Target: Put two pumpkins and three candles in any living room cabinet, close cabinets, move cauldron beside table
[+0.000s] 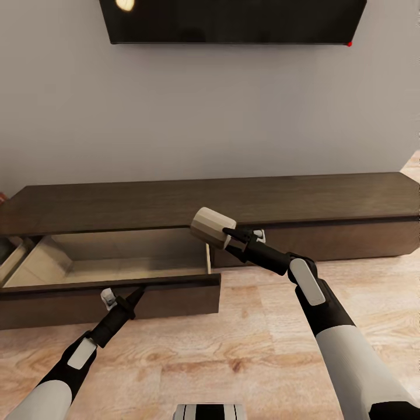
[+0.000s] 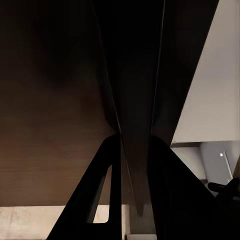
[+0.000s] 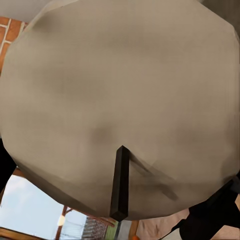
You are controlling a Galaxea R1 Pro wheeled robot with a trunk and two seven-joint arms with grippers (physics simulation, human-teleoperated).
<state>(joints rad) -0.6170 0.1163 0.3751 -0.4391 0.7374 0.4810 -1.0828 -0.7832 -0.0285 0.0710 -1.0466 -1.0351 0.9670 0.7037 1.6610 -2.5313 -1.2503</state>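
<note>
L gripper (image 1: pixel 138 293) sits at the front edge of the pulled-out drawer (image 1: pixel 116 289) of the cabinet (image 1: pixel 233 201), fingers clamped on that drawer front. R gripper (image 1: pixel 228 233) grips a candle (image 1: pixel 211 227), held tilted just above the drawer's right end.

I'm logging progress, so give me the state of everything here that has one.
Drawer: pulled open, nothing visible inside.
Candle: held off the floor, tilted, above the drawer's corner.
Right gripper: shut on candle.
Left gripper: shut on the drawer front.
TV: off.
</note>
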